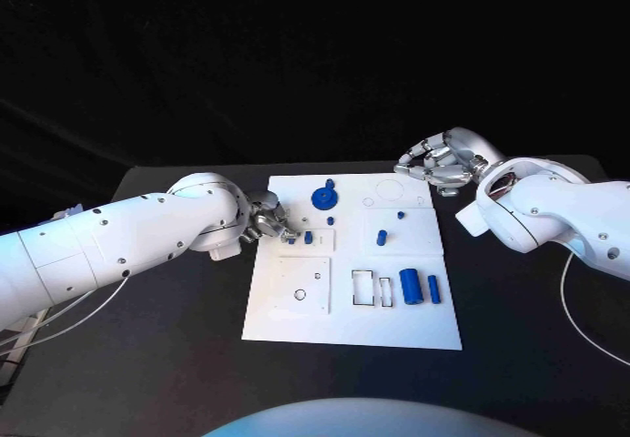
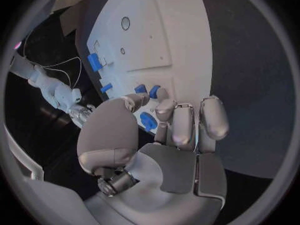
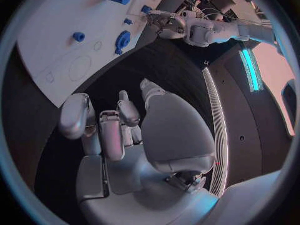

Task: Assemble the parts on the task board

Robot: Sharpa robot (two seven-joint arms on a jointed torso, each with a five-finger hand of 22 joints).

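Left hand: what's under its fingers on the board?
The left hand hovers over the task board edge. Small blue parts show beneath its fingers. Whether it touches them is hidden.

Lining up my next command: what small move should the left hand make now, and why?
Probably ease the left hand onto the small blue part beside its fingers and pinch it. It holds nothing, and the right hand sits off the task board.

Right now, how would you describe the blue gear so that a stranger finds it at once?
Start from the white board in the middle of the black table. Go to its far edge, left of centre. The gear lies there: a round, flat disc, the widest blue part, while the others are small pegs or cylinders.
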